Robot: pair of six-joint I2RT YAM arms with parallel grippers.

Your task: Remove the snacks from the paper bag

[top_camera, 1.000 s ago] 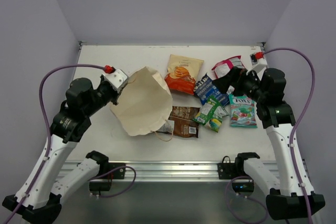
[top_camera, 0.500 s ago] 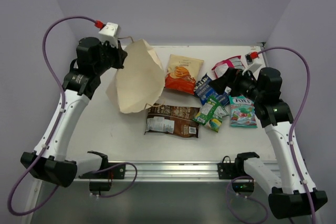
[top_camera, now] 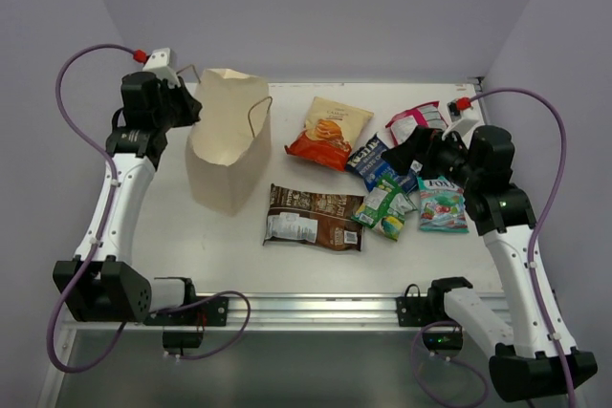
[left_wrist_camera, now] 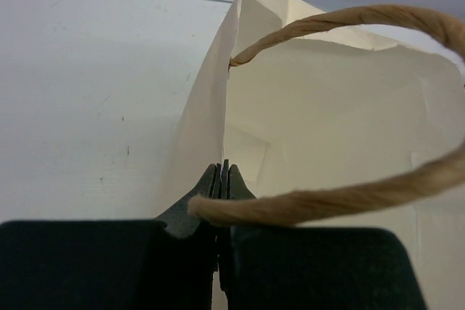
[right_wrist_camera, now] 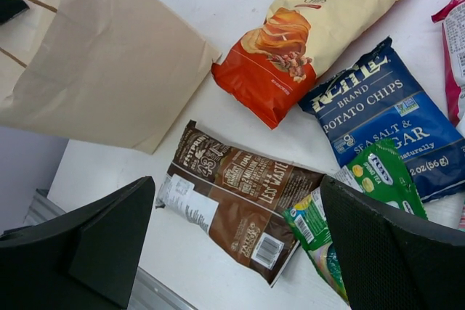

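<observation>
At the far-left corner of the white table (top_camera: 191, 246), the left gripper (left_wrist_camera: 221, 172) has its jaws pressed together on the rim of the kraft paper bag (top_camera: 228, 145), pinching 1 paper wall. A twisted cord handle (left_wrist_camera: 349, 19) loops across the left wrist view just in front of the fingers. The bag is upright with its mouth up. Whether its base rests on the table cannot be told.

All 6 snacks lie on the table outside the bag, to its right. The orange-and-cream Cassava chips (top_camera: 328, 131) lie nearest the far edge, just beside the bag. The long dark brown packet (top_camera: 314, 218) lies toward the near edge. The dark blue Kettle potato chips (top_camera: 376, 161) touch the Cassava bag's lower corner. The small green packet (top_camera: 382, 207) overlaps the brown packet's right end. The pink-and-white packet (top_camera: 413, 121) sits toward the far-right corner, partly hidden by the right arm. The teal Fox's candy pack (top_camera: 440, 204) lies furthest right.

The right gripper (right_wrist_camera: 236, 183) hovers above the blue and green packets, fingers spread wide, holding nothing.

Purple cables (top_camera: 72, 112) arc from both arms. An aluminium rail (top_camera: 306, 308) runs along the near edge, and pale lavender walls (top_camera: 316, 7) enclose 3 sides.
</observation>
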